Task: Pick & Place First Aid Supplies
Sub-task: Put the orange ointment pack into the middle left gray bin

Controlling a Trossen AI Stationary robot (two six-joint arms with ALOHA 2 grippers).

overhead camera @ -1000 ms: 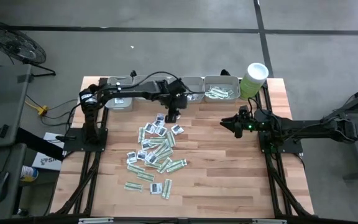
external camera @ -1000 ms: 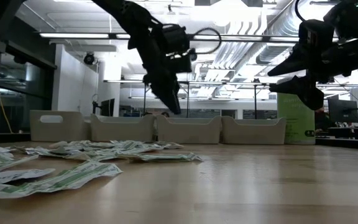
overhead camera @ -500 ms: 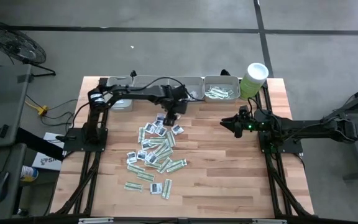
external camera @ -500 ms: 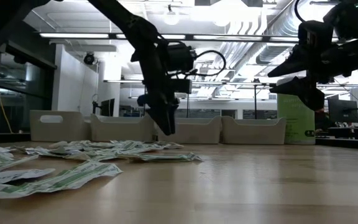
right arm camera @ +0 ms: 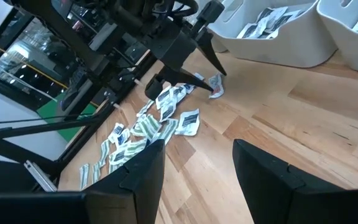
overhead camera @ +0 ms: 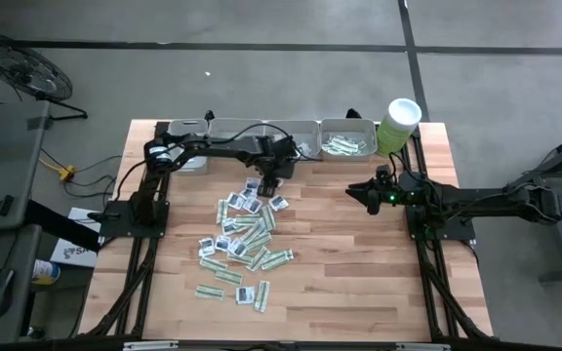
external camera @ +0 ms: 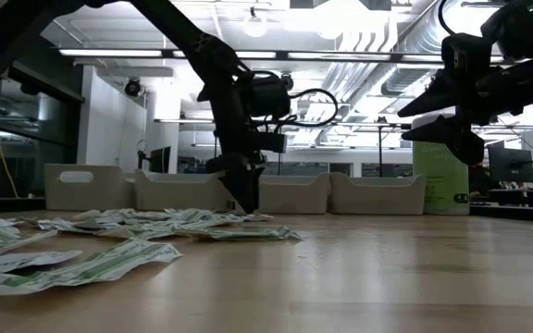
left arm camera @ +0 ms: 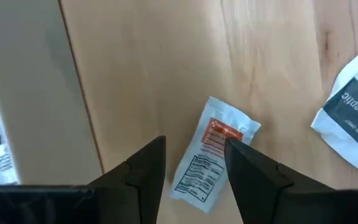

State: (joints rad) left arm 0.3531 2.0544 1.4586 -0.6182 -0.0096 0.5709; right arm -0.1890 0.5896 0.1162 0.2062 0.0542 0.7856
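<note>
Several first aid supplies (overhead camera: pixel 245 234), flat green-white strips and white squarish sachets, lie loose on the wooden table (overhead camera: pixel 359 273). My left gripper (overhead camera: pixel 269 183) points steeply down at the far end of the pile, its tips (external camera: pixel 248 205) just above the tabletop. It is open, with a small white sachet with an orange mark (left arm camera: pixel 207 165) lying flat between its fingers (left arm camera: pixel 148 168). My right gripper (overhead camera: pixel 357 193) hangs open and empty above the table's right half.
Grey trays (overhead camera: pixel 305 132) stand in a row along the far edge; the right one (overhead camera: pixel 347 146) holds green-white strips. A pale green tub with a white lid (overhead camera: pixel 398 125) stands at the far right corner. Bare wood lies on the near right (overhead camera: pixel 359 292).
My left gripper has come down from well above the table until its tips hang just over the far end of the pile, and has tipped to point more steeply down. The sachets have stayed where they were.
</note>
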